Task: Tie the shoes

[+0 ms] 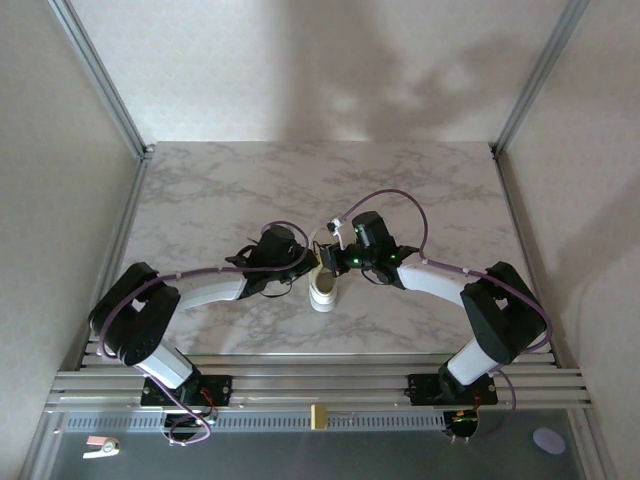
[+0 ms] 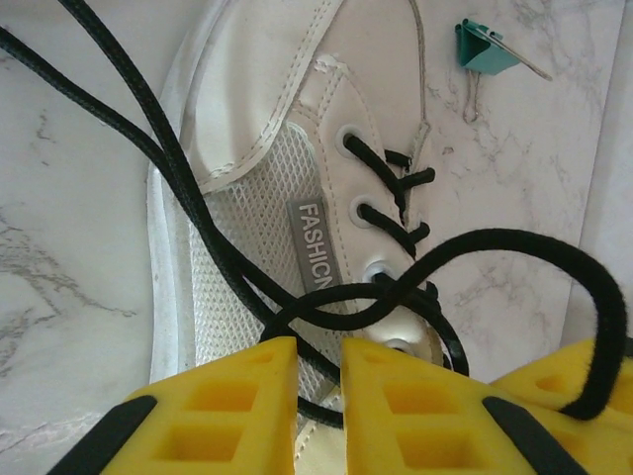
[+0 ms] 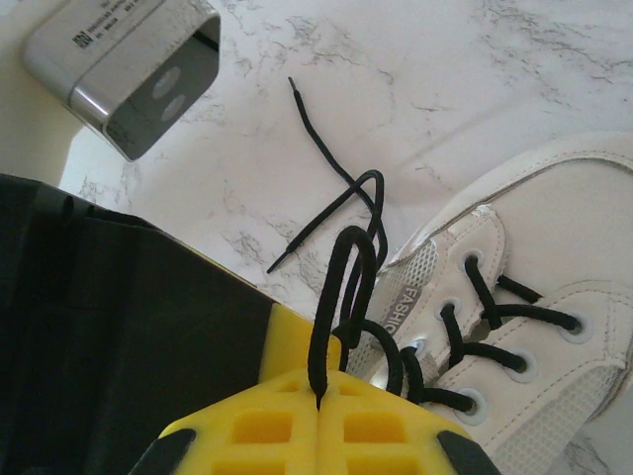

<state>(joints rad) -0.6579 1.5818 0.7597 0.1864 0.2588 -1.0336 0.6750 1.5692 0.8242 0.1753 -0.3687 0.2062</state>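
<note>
The white sneaker (image 1: 325, 290) lies mid-table between both arms, black laces (image 2: 168, 148) loose across its mesh side. My left gripper (image 2: 318, 371) hovers over the top eyelets, its yellow fingers (image 2: 237, 396) slightly apart; a lace strand crosses beneath the gap, not pinched. My right gripper (image 3: 318, 396) is shut on a lace loop (image 3: 341, 287) that rises out of the seam between its fingers, beside the sneaker (image 3: 554, 228). The right gripper's fingers (image 2: 564, 386) also show in the left wrist view, with the loop draped round them. A free lace end (image 3: 316, 129) trails over the table.
A small green binder clip (image 2: 485, 45) lies on the marble table (image 1: 250, 190) just past the sneaker's toe side. The left arm's grey wrist camera (image 3: 129, 69) sits close to the right gripper. Aluminium rails (image 1: 320, 385) line the near edge; frame posts stand at both sides.
</note>
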